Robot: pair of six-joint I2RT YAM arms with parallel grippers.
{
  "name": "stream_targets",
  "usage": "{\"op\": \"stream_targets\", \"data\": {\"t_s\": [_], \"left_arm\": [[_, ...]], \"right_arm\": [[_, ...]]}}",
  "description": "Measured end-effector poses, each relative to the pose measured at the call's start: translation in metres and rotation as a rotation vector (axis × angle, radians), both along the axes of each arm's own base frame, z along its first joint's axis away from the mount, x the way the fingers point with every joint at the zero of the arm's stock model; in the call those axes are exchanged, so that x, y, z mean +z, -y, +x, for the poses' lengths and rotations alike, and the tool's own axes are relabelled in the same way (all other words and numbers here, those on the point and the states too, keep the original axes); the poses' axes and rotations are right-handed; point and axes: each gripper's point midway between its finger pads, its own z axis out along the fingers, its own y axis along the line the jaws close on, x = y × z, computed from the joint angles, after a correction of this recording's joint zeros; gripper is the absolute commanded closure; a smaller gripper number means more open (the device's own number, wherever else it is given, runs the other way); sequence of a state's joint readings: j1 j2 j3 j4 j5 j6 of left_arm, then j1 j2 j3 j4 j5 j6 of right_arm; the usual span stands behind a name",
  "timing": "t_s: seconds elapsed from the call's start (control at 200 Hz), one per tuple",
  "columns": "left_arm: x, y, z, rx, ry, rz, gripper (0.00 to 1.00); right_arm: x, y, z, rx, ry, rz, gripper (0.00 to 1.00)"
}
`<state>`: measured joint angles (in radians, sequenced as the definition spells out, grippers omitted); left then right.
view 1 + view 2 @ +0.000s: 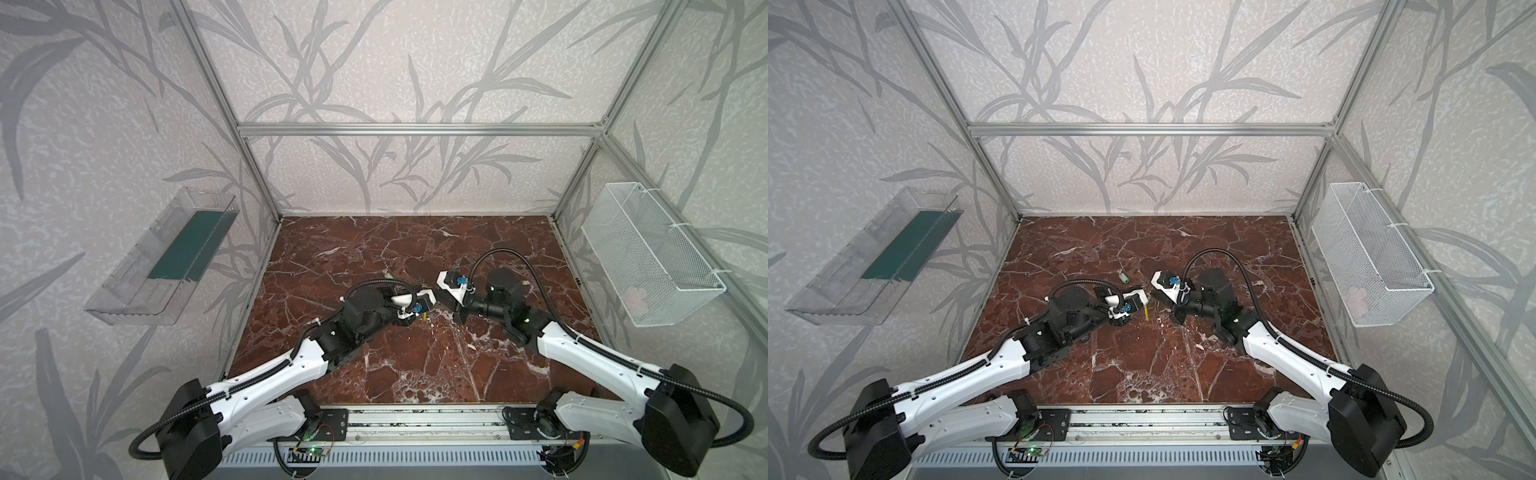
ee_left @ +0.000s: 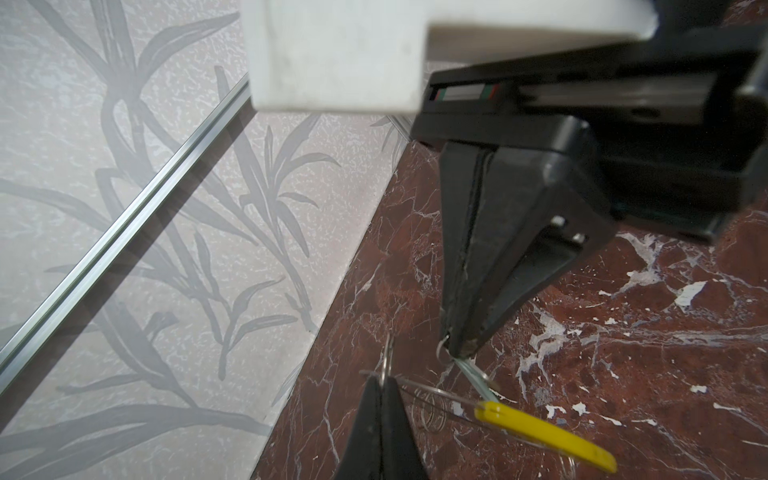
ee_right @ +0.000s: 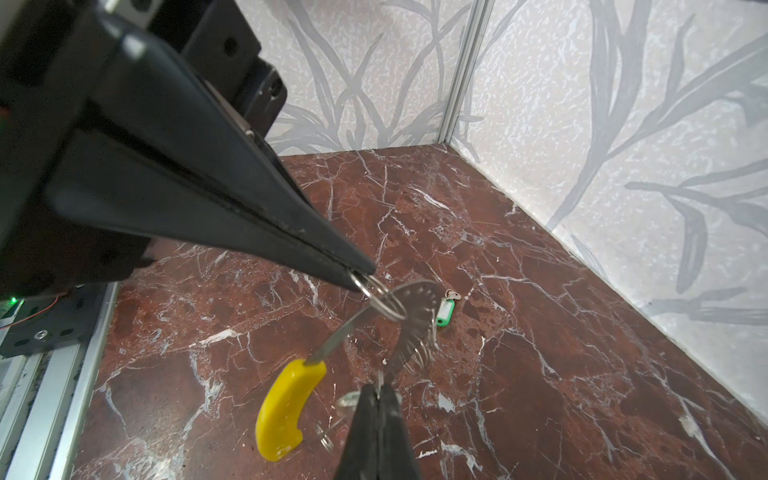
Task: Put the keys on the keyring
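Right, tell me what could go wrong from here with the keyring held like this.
1. The right gripper and left gripper each pinch only thin wire at the keyring, which hangs between them; a slip may drop it.
2. The key on the table still needs a gripper; releasing one leaves a single pinch.

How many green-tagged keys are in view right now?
1. One key lies loose on the table. Others may be hidden.
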<state>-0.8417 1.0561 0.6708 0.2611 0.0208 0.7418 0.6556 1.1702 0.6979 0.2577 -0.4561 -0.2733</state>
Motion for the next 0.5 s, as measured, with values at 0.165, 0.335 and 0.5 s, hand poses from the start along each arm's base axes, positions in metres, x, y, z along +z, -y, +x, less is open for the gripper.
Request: {"op": "stream_targets", "data": {"t_s": [0.165, 0.335, 0.5], "left_arm": [[0.006, -0.001, 0.004, 0.022, 0.005, 0.002, 1.0], [0.01, 0.0, 0.009, 0.043, 0.006, 0.0, 1.0], [0.005, 0.001, 0.01, 0.05, -0.008, 0.013, 1.0]], "right_arm": [[0.009, -0.004, -0.002, -0.006, 0.027, 0.021, 1.0], [0.014, -0.007, -0.002, -0.016, 0.043, 0.034, 1.0], [0.018, -0.009, -0.001, -0.031, 0.065, 0.05, 1.0]]}}
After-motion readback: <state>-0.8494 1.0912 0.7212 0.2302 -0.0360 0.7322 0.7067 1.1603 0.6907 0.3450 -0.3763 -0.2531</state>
